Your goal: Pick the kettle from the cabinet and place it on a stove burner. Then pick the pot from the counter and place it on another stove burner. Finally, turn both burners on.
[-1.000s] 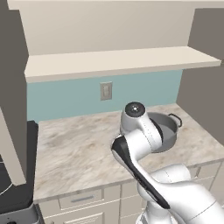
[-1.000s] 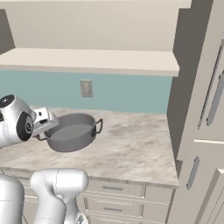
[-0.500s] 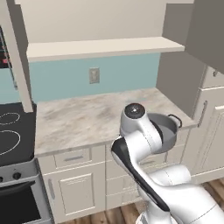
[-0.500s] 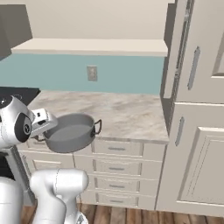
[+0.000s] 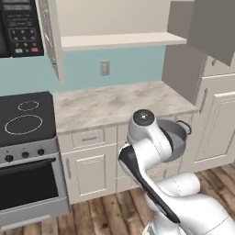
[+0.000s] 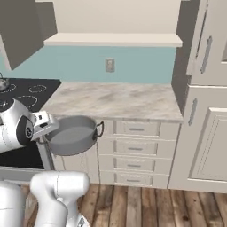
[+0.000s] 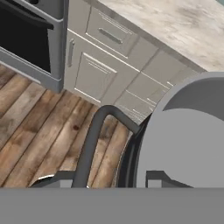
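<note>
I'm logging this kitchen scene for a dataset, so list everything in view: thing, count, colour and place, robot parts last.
pot: one, grey, held in the air in front of the drawers, off the counter.
counter: one, beige-and-grey marbled, right of the stove.
stove burners: white circles on the black cooktop, left of the counter.
kettle: one, silver, at the right base view's left edge over the cooktop, mostly cut off.
cabinet: one, beige shelf above the counter.
microwave: one, black, above the stove.
wall outlet: one, grey, on the blue wall.
oven: one, grey with black door, below the cooktop.
tool: one, closed on the pot's rim.
</note>
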